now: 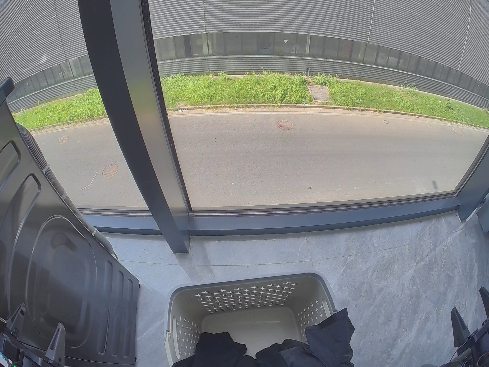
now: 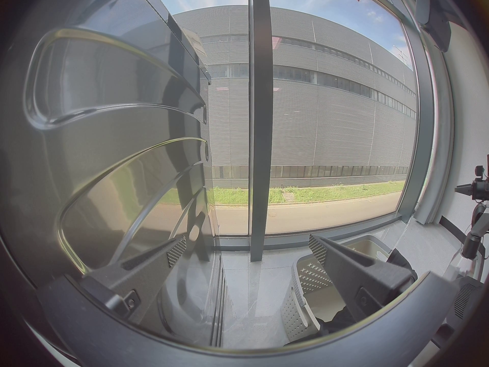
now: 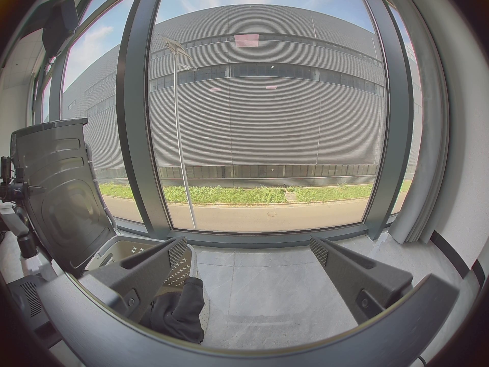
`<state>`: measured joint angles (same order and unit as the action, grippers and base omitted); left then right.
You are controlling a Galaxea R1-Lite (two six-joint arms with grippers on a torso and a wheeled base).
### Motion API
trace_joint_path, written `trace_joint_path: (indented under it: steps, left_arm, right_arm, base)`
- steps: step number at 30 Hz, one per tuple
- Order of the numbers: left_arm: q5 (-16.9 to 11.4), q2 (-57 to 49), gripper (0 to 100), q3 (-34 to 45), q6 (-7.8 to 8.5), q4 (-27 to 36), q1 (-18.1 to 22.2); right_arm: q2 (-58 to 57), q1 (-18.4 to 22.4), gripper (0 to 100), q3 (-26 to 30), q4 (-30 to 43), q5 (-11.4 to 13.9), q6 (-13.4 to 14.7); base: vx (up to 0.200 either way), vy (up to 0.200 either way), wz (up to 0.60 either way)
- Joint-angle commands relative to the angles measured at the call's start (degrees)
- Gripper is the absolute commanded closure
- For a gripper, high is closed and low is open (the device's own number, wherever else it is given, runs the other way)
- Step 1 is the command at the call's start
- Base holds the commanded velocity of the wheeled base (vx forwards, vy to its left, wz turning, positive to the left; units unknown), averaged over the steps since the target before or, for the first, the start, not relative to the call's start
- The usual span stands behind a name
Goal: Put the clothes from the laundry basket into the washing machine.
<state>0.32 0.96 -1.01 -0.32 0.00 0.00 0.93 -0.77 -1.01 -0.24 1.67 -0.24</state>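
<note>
A pale perforated laundry basket [image 1: 244, 284] stands on the floor just in front of me. Black clothes [image 1: 285, 352] lie in its near half, and one piece [image 1: 331, 335] hangs over its right rim. The grey ribbed panel of the washing machine [image 1: 56, 276] rises at the left, close beside the basket. My left gripper [image 1: 41, 321] is open and empty, low beside that panel [image 2: 117, 143], with the basket [image 2: 300, 286] to its right. My right gripper [image 1: 468, 303] is open and empty, right of the basket [image 3: 127, 248] and the clothes [image 3: 178, 307].
A glass wall with a dark pillar [image 1: 137, 128] and a low sill [image 1: 305, 220] closes off the space behind the basket. Grey marble floor [image 1: 407, 276] lies free to the basket's right. A white wall [image 3: 458, 189] stands at the far right.
</note>
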Motion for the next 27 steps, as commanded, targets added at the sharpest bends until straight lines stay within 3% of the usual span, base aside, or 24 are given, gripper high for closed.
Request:
trace_joint_path:
  steps: [1,25,27]
  left_arm:
    - [0.0,-1.0,0,0.8,-0.03,0.0,0.0]
    - [0.1,-1.0,0,0.8,-0.03,0.0,0.0]
    - [0.0,-1.0,0,0.8,-0.03,0.0,0.0]
  right_arm:
    - [-0.9,0.0,0,1.0,0.0,0.0,0.0]
    - [-0.9,0.0,0,1.0,0.0,0.0,0.0]
    - [-0.9,0.0,0,1.0,0.0,0.0,0.0]
  base:
    - [0.0,0.0,0.0]
    - [0.0,0.0,0.0]
    - [-0.2,0.0,0.0]
